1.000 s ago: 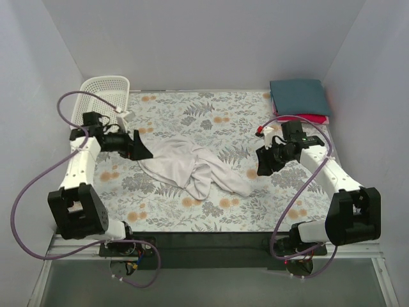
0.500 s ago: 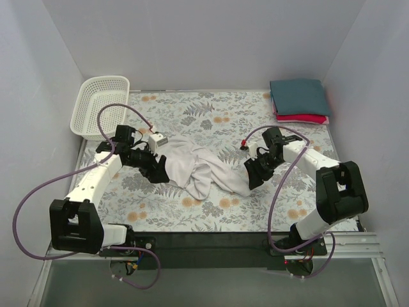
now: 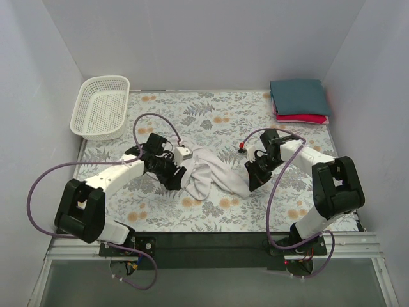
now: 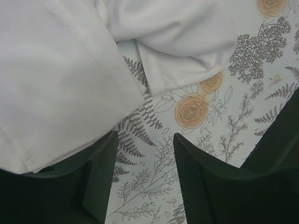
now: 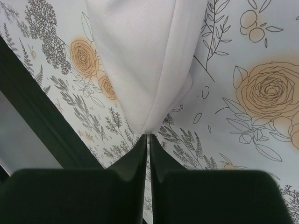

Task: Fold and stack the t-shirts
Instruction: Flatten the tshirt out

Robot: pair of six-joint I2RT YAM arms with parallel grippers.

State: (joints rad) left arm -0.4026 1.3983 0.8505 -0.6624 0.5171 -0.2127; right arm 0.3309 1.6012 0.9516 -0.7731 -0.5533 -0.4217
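The white t-shirt (image 3: 208,169) lies crumpled in the middle of the floral cloth. My left gripper (image 3: 174,181) is open at the shirt's front edge. In the left wrist view (image 4: 145,137) its jaws straddle bare cloth, and the shirt's hem (image 4: 60,84) lies against the left finger. My right gripper (image 3: 251,181) is at the shirt's right end. In the right wrist view (image 5: 148,136) it is shut on the pointed tip of the white shirt (image 5: 140,60). The folded dark teal shirt (image 3: 299,96) lies on the folded red shirt (image 3: 305,118) at the back right corner.
A white mesh basket (image 3: 101,107) stands at the back left corner. The floral table cloth (image 3: 211,115) covers the table. Its dark front edge (image 3: 211,240) runs by the arm bases. Grey walls close in the left, right and back.
Both arms have swung inward to the white shirt. The left gripper moved right from the shirt's left end to its front edge. The right gripper moved left and down to the shirt's right tip.
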